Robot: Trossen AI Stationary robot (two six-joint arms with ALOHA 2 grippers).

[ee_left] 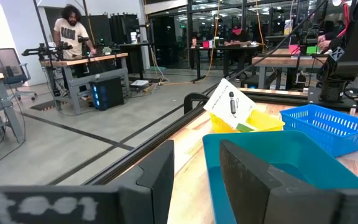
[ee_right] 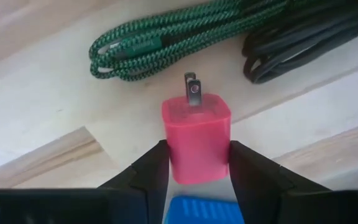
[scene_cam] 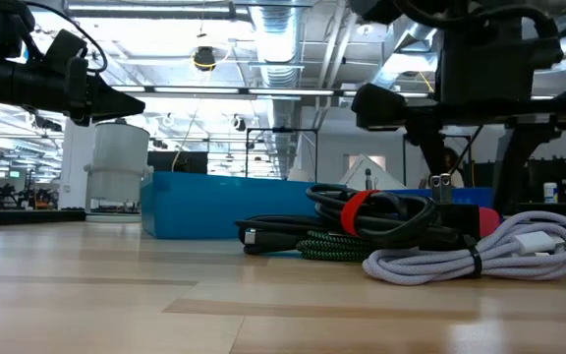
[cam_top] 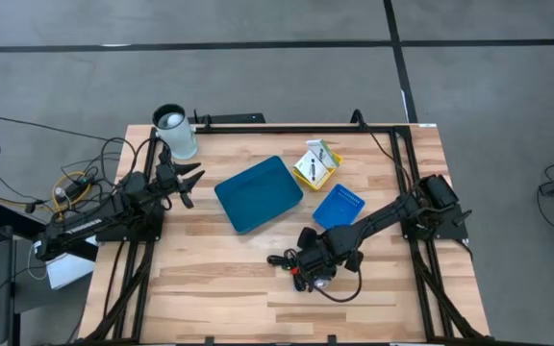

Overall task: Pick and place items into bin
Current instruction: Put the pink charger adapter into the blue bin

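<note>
Gripping pink charger [ee_right: 196, 137], right tool [ee_right: 197, 163] beside cables [ee_right: 166, 34]

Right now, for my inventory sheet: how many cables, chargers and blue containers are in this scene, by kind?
Coiled cables: 3 (green cable, black cable, white cable)
Chargers: 1 (pink charger)
Blue containers: 2 (blue bin, blue basket)
Total: 6
</note>
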